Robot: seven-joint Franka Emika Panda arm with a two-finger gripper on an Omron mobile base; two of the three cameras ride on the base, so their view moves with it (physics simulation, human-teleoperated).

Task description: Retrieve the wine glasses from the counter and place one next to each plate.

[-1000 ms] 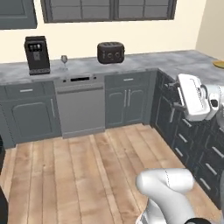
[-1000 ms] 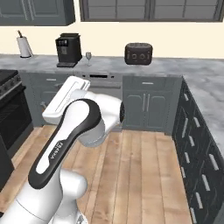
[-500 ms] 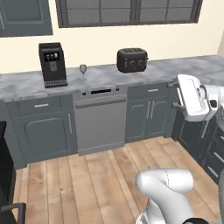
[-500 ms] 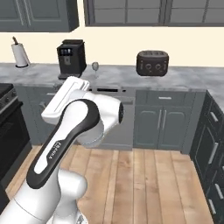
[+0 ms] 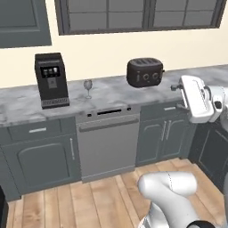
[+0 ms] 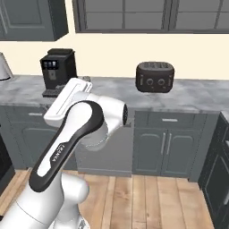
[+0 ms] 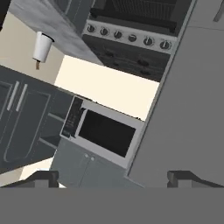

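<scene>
Veined marble counter point(image 5: 111, 95), clear glass wine glass point(image 5: 88, 88), matt black toaster point(image 5: 144, 72), wood plank floor point(image 5: 89, 202)

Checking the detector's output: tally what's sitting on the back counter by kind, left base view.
Coffee machine: 1
Wine glass: 1
Toaster: 1
Total: 3, all on the counter.

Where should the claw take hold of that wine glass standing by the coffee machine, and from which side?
Probably at the bowl or upper stem of the wine glass, coming level from the front edge of the counter. It stands upright on a thin stem, the coffee machine crowds its left, and the wall is behind. The claw is open, ready.
</scene>
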